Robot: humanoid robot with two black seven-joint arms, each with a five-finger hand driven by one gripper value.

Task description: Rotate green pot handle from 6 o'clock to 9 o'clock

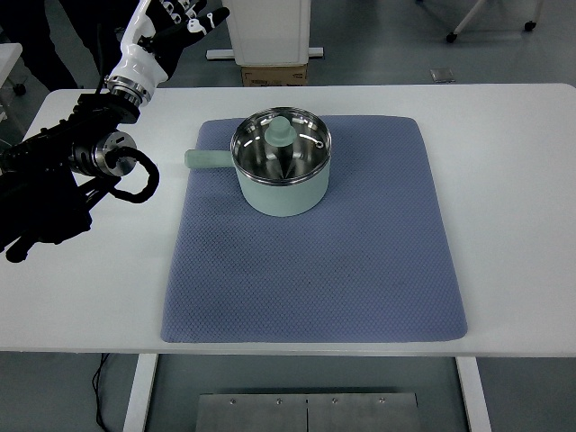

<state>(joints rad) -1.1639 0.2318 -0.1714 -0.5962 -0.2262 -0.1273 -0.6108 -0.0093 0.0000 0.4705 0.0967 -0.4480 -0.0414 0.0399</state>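
Pot: the green pot [282, 175] sits lidded on the far half of the blue mat [315, 270], which lies on the white desk [522, 225].
Handle: its green handle [205, 159] points to the picture's left, which I read as 9 o'clock, so the turn looks done.
My left hand: my left hand [175, 22] is raised over the desk's far left corner, well apart from the pot, fingers [211, 18] loose and spread, gripping nothing.
My right hand: out of view.
Step in hand: I judge this as clearing away after the turn.
Doing it well: I'd lift off high and to the left, so no finger or cable brushes the handle tip and nudges it off line.
Risk: the pot likely slides easily on the mat's weave; any bump would spoil the angle.
Check: handle parallel to the mat's far edge.
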